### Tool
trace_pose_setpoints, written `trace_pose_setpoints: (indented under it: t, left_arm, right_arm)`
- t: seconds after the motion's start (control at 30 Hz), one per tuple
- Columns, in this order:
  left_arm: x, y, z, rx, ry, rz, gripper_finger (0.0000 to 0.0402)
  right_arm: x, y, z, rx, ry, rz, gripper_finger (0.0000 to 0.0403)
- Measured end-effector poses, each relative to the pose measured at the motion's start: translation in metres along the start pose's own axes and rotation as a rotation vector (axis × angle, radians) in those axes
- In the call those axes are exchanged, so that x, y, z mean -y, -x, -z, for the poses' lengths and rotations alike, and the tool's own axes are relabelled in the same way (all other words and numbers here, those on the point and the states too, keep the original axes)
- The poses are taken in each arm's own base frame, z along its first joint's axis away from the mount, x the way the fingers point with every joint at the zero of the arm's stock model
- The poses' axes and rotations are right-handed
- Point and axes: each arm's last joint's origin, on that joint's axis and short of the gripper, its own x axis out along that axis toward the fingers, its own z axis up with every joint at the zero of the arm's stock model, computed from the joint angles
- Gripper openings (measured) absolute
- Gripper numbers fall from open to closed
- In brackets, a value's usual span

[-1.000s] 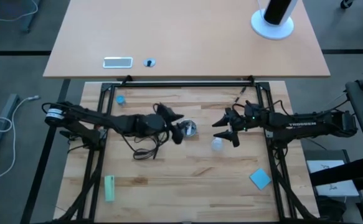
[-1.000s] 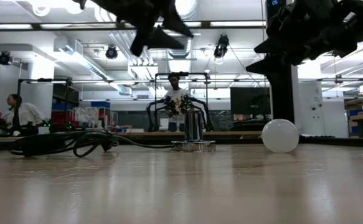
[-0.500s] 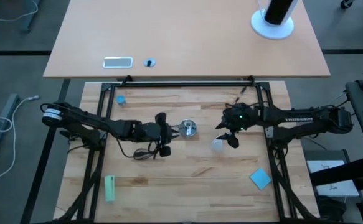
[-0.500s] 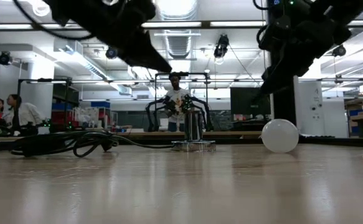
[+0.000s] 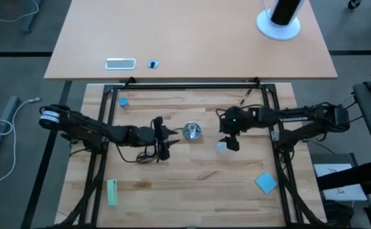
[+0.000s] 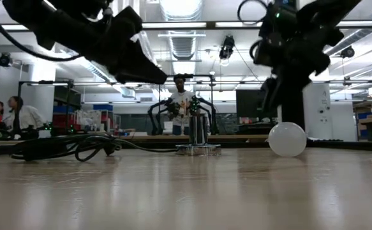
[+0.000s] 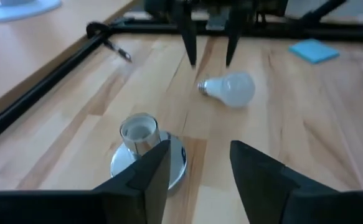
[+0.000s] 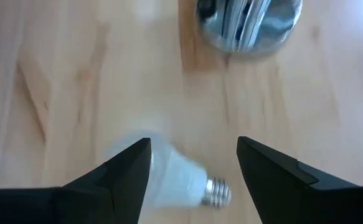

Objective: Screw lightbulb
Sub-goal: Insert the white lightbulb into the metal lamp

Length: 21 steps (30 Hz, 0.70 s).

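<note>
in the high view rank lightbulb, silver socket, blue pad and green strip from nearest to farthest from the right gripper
Measured from the right gripper:
1. lightbulb, right beneath it.
2. silver socket, mid-table toward the left arm.
3. blue pad, front right corner.
4. green strip, front left.

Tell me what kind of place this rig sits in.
Most likely a robotics lab or workshop. Behind the light wooden slatted table stands another dark two-arm robot rig, seated people work at benches along one side, and the open ceiling carries exposed ducting with strip lights.
</note>
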Motion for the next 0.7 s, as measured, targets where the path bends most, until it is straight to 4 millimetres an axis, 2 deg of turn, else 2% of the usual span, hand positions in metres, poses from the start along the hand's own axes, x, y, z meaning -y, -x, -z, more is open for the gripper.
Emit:
trace_pose_setpoints:
  t: [0.23, 0.37, 0.47, 0.53, 0.7]
  left_arm:
    - [-0.003, 0.012, -0.01, 0.053, 0.011, 0.005, 0.0177]
    - [-0.004, 0.014, -0.008, 0.05, 0.01, 0.005, 0.0182]
    - [-0.005, 0.013, -0.005, 0.041, 0.008, 0.002, 0.0182]
    - [-0.005, 0.012, -0.002, 0.032, 0.005, 0.0, 0.0178]
    - [-0.007, 0.007, -0.002, 0.044, 0.013, -0.012, 0.0166]
  right_arm:
    - [0.001, -0.013, 0.006, -0.123, 0.226, -0.042, 0.0231]
    - [0.001, -0.008, 0.001, -0.156, 0.302, -0.052, 0.0235]
    - [-0.001, 0.003, -0.008, -0.168, 0.361, -0.061, 0.0238]
    - [-0.002, 0.008, -0.007, -0.222, 0.375, -0.072, 0.0237]
    - [-0.006, -0.002, -0.003, -0.298, 0.406, -0.084, 0.0227]
